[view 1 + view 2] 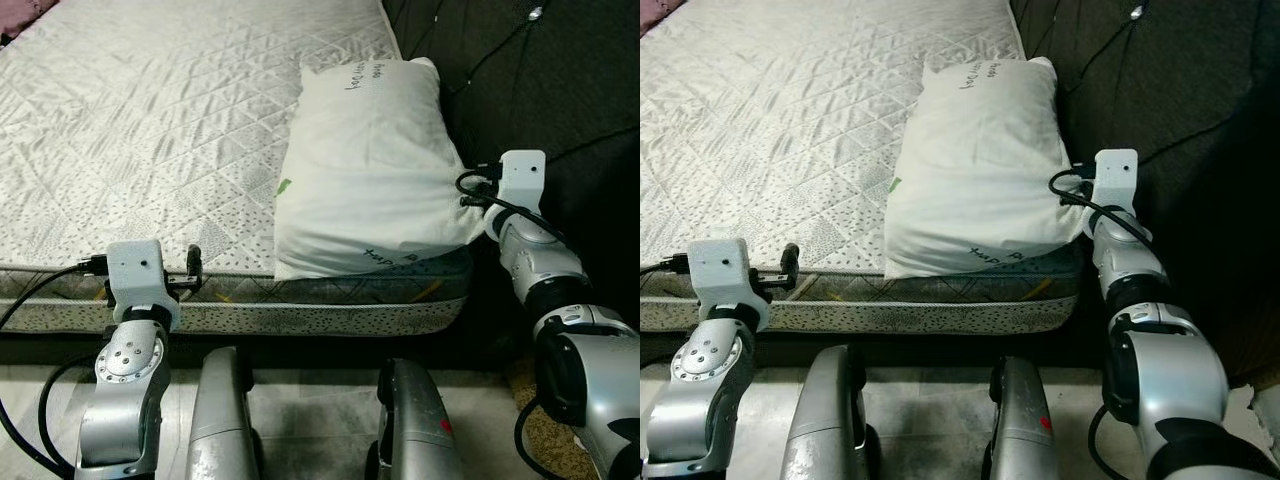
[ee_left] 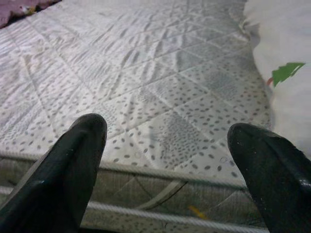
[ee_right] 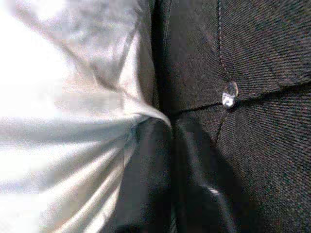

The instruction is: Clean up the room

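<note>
Nearest, at about 9 o'clock in the head view, the left gripper (image 1: 193,268) hovers spread wide and empty over the near edge of the mattress (image 1: 150,130). At 3 o'clock the right gripper (image 3: 170,145) is clenched on a thin corner fold of the white pillow (image 1: 370,160), which lies on the mattress at its right end, against the dark tufted headboard (image 1: 560,70).

The pinch takes only fabric, so a pull could probably slip it free, or drag the pillow (already overhanging the near edge a little) off the bed; the fingers could also snag on the headboard.

The black writing on the pillow is too small to read.
</note>
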You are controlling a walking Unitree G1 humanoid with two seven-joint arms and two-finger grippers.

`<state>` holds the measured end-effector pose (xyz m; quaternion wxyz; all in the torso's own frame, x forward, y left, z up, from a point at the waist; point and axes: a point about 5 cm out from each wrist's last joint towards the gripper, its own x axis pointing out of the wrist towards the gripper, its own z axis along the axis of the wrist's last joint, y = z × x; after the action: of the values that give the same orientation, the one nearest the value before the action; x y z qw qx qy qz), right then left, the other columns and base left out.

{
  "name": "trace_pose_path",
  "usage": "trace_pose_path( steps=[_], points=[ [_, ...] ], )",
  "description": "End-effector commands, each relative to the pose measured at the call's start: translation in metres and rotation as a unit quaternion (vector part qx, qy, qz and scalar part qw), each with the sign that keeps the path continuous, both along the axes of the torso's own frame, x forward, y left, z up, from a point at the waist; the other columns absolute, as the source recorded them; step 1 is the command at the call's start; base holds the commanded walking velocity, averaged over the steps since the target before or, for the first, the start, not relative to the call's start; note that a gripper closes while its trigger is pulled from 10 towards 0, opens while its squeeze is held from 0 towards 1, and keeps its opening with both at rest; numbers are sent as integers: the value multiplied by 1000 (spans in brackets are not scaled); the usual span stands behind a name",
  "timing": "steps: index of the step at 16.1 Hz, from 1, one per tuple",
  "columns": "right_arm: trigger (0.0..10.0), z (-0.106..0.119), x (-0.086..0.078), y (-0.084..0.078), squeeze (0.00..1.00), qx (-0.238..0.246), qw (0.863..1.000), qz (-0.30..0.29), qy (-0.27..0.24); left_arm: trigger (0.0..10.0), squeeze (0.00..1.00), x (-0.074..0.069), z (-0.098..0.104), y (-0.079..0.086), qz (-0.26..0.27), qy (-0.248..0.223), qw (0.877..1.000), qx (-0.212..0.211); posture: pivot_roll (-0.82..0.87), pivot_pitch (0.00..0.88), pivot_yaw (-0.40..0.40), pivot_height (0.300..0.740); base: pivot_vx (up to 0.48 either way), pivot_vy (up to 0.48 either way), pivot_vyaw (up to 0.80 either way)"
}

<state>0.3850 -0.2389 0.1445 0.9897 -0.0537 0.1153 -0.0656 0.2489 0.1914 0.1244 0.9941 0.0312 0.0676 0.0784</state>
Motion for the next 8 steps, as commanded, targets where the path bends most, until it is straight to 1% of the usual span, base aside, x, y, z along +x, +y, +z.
trace_pose_path(
  steps=[1,2,3,6,8],
  points=[
    [10000,6,1,1,1000,-1,1000,-1,-21,10000,0,2,-2,0,1,2,1000,2,-18,1,-11,547,0,0,0],
    [10000,-8,-3,7,1000,-2,1000,0,-9,10000,0,3,-2,0,0,2,1000,1,-21,0,-6,547,0,0,0],
    [10000,-16,-6,10,1000,-6,1000,1,-2,10000,0,4,-1,-1,-2,1,1000,1,-22,0,-5,547,0,0,0],
    [10000,-34,-16,13,1000,-14,1000,11,15,10000,0,5,-1,0,-4,-1,1000,2,-27,0,-6,547,0,0,0],
    [10000,-49,-26,15,1000,-23,999,27,34,10000,0,5,-3,-1,-3,1,1000,0,-33,3,-7,547,0,0,0]
  ],
)
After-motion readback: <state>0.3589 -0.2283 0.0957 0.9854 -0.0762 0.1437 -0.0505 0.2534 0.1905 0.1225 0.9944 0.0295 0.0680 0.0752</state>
